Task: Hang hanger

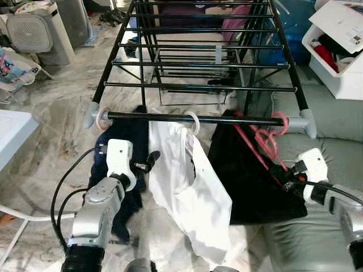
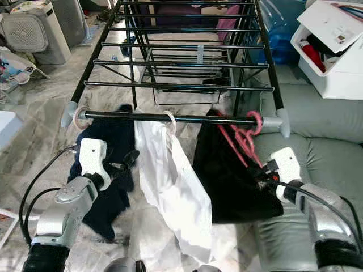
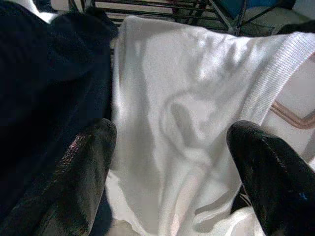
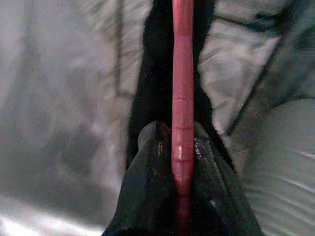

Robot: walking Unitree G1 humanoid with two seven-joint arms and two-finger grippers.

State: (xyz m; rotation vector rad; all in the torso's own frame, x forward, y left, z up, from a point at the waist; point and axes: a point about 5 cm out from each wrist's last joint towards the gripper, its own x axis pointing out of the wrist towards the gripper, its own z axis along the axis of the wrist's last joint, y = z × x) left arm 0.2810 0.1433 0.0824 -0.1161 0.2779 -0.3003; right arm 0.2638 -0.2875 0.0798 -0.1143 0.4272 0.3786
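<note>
- At the front rail (image 1: pixel 198 119) of the drying rack (image 1: pixel 198 56), your pink hanger (image 1: pixel 266 141) has its hook looped over the rail near the right corner, carrying a black garment (image 1: pixel 249 175).
- Your right end effector (image 1: pixel 283 173) is clamped on the hanger's lower arm; the right wrist view shows the pink bar (image 4: pixel 183 98) pinched between the two fingers, running straight away from the wrist.
- The key relation: the hanger's long axis slopes up and to the robot's left from that grip toward the hook on the rail. Any release or adjustment belongs to the right arm, which is the nearer one.
- Your left end effector (image 1: pixel 144 164) hovers with fingers spread wide, holding nothing, just beside the white garment (image 1: pixel 187 187) and the dark blue garment (image 1: pixel 122 170).
- Count: three garments hang on the rail, three hooks over it, one of them pink; two arms are in view.
- The hook looks seated, so I judge the hanging nearly done.
</note>
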